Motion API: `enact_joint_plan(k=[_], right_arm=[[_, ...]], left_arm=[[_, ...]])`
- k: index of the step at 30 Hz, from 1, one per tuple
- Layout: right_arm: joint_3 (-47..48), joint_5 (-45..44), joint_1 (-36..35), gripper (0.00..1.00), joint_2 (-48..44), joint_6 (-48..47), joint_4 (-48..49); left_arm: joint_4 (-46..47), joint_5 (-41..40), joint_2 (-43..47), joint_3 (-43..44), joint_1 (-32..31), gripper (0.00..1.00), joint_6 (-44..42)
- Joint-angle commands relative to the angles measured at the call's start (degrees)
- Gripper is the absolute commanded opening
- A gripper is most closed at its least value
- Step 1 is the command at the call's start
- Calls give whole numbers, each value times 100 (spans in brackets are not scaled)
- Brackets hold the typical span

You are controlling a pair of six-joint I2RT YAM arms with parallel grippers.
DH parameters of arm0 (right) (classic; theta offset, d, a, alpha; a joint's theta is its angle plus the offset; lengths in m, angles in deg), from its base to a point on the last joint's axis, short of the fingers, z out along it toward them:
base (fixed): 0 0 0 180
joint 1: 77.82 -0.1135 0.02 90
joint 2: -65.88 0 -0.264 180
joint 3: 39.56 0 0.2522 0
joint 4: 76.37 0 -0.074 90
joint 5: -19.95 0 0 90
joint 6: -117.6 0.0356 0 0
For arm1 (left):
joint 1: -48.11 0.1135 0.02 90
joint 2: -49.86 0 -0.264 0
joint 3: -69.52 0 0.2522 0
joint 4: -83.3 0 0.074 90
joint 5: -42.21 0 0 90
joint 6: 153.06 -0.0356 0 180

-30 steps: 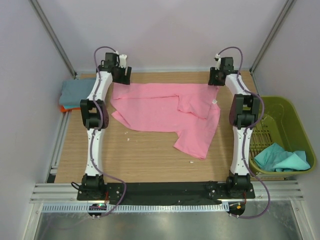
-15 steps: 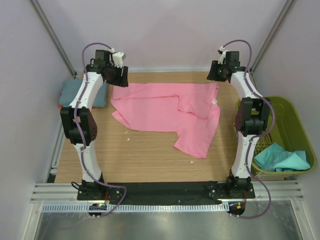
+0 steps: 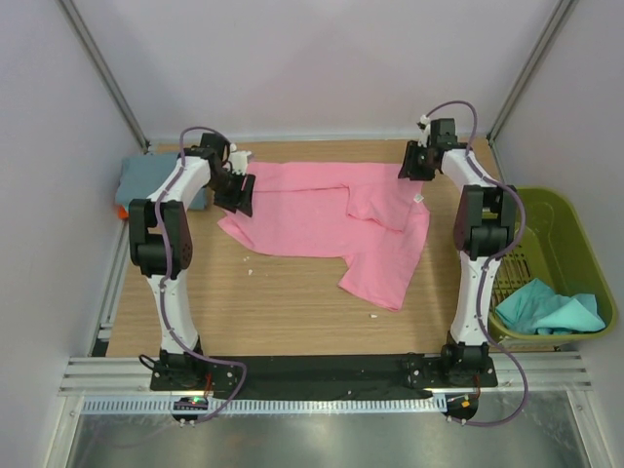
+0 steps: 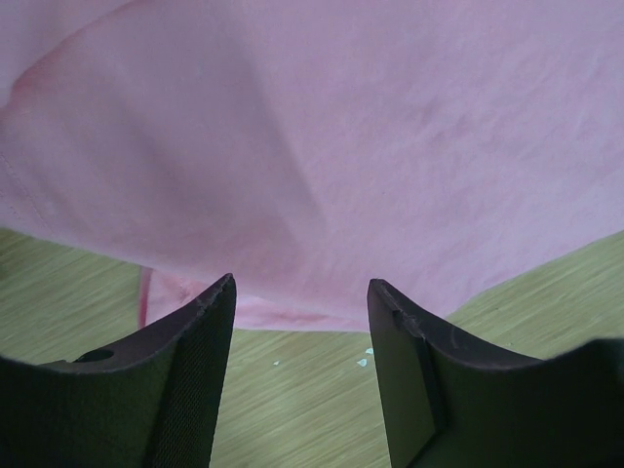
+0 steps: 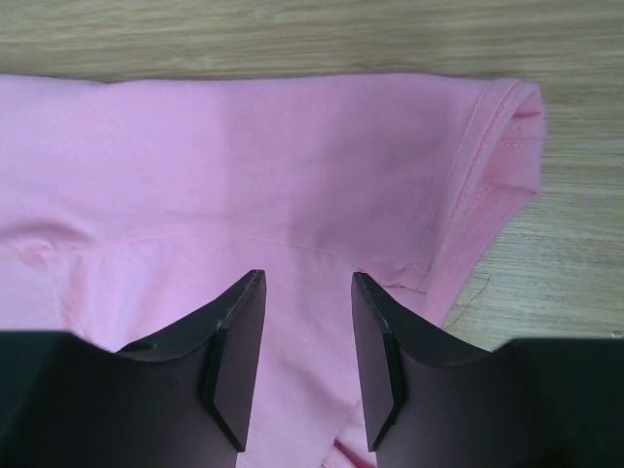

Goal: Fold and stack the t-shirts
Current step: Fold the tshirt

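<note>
Bright pink soft cloth t-shirt is laid flat across the far half of the wooden worktop, long axis left-to-right, flanked at its left edge by the left claw and at its far-right sleeve by the right claw, both spread, nothing pinched.

- Wood-grain table, light oak, long side l-to-r.
- Few white specks on tabletop: one nr centre-front, one further left; l. wrist view shows a couple more.
- Olive-green plastic basket off table's right edge, just beside it; slotted floor visible.
- Alu rails along near edge; white slotted strip below, then bare metal sheet.
- Slanted frame posts, back left & back right.
- Pale lilac-grey walls on 3 sides.
</note>
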Motion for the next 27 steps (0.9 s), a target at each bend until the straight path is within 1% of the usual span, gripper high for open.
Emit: enact_joint_plan(k=[1,3,7,12,18,21,23,25,27], right_arm=[[75,-175,-16,47,146,11,39],[171,-324,10,47,374,-94,-5],[304,-421,63,47,542,-164,-14],[698,-632,142,47,849,-270,4],[1059,-677,186,47,1034,-340,30],[1016,-537,186,47,965,-305,39],[911,-387,186,47,754,-297,92],[858,-229,186,47,517,-349,118],[762,-141,177,47,87,-428,162]], left_arm=[[-21,-67,69,97,-2,58,-127],[-74,-154,52,150,16,58,-136],[-74,-190,52,168,25,58,-110],[-74,-260,8,264,25,59,-83],[-92,-269,-71,484,25,59,-39],[-100,-287,-72,633,25,59,-39],[-118,-313,51,756,25,59,-39],[-100,-322,218,757,7,59,-74],[-83,-418,543,512,7,59,-258]])
